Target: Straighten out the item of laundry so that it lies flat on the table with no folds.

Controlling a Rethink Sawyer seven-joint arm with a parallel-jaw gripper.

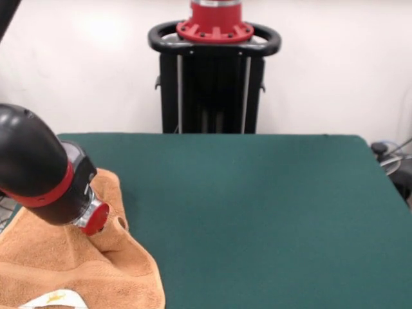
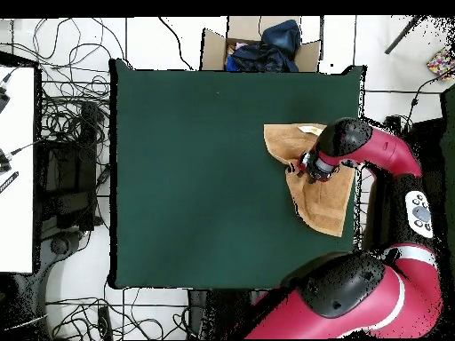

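The towel (image 1: 71,267) lies bunched at the near left corner of the table (image 1: 257,212) as seen from across it, flat only in parts. It rises into a soft peak under the end of the arm, with creases running down from that peak toward the near edge, and one rounded lobe of cloth spills to the right. A pale patch, perhaps the tag (image 1: 55,299), shows at the bottom edge of the cloth, though I cannot make it out clearly. From above, the same towel (image 2: 318,182) sits close to the right-hand edge of the green top, folded into an uneven shape with one pointed flap (image 2: 280,140) reaching left toward the table's middle and a broader part angled down toward the robot's side.

The gripper (image 1: 96,219) is pressed down into the raised part of the cloth, its red end in plain view above the fabric; in the overhead view the gripper (image 2: 311,165) sits over the towel's middle fold. Whether its fingers are spread or pinched together I cannot tell, since the black wrist and the cloth hide them.

The rest of the green top is bare felt. Beyond it the black pedestal (image 1: 212,84) stands against the white wall, and a cardboard box (image 2: 258,44) of dark things sits on the floor past the table's far edge in the overhead view
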